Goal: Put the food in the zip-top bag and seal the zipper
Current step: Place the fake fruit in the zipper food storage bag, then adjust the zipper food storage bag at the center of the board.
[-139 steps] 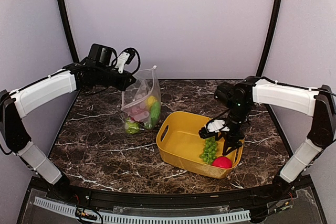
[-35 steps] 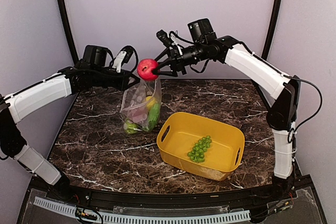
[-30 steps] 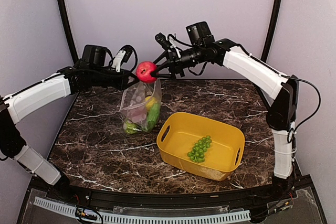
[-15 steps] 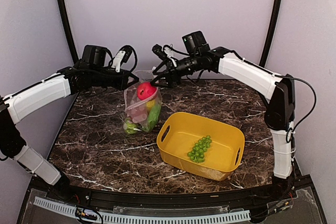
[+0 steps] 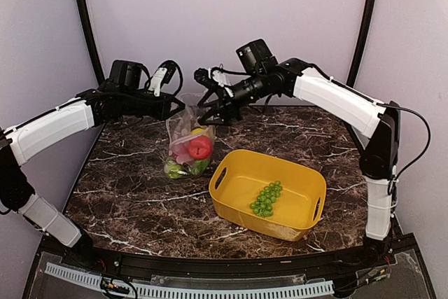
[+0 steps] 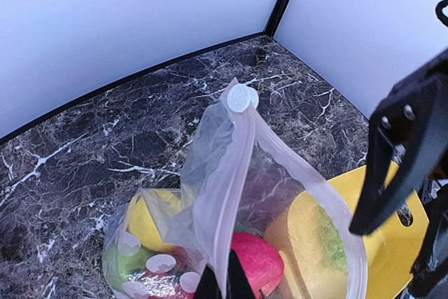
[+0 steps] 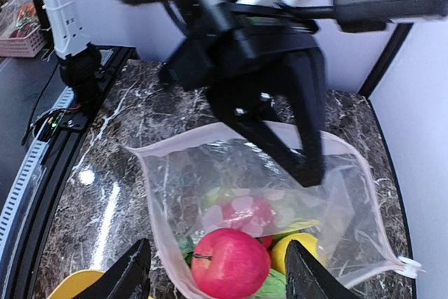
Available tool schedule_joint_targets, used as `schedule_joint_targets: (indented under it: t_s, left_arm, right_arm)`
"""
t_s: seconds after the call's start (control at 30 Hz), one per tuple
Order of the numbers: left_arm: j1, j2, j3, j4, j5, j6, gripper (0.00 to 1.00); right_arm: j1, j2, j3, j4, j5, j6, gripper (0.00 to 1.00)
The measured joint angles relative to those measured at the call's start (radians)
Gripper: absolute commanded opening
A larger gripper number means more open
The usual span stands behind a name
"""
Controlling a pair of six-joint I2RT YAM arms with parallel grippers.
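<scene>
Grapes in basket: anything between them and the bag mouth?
Only the right tool, open, hanging over the mouth of the zip-top bag. The grape bunch must also clear the yellow basket's wall.

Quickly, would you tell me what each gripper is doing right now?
Left gripper: shut on the zip-top bag rim.
Right gripper: open, empty.

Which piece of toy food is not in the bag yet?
The green grape bunch: it lies alone in the yellow basket, while the red apple and the other pieces are inside the zip-top bag.
</scene>
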Motion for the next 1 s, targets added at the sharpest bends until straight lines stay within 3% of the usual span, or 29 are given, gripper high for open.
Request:
schedule_joint_targets:
  t_s: [0.27, 0.37, 0.47, 0.63, 1.0]
  left_arm:
    - [0.0, 0.0, 0.0, 0.0, 0.023, -0.005, 0.01]
    - [0.0, 0.0, 0.0, 0.0, 0.032, -0.006, 0.01]
    - [0.0, 0.0, 0.0, 0.0, 0.041, -0.006, 0.01]
    - [0.0, 0.0, 0.0, 0.0, 0.05, -0.005, 0.01]
    - [0.0, 0.0, 0.0, 0.0, 0.058, -0.005, 0.01]
  right_arm:
    - [0.099, -0.008, 0.0, -0.122, 0.063, -0.168, 0.6]
    - [0.132, -0.002, 0.0, -0.134, 0.144, -0.208, 0.53]
    - [0.157, 0.019, 0.007, -0.141, 0.213, -0.229, 0.3]
    - [0.185, 0.054, 0.033, -0.156, 0.282, -0.245, 0.01]
    - [0.212, 0.092, 0.286, -0.185, 0.24, -0.204, 0.0]
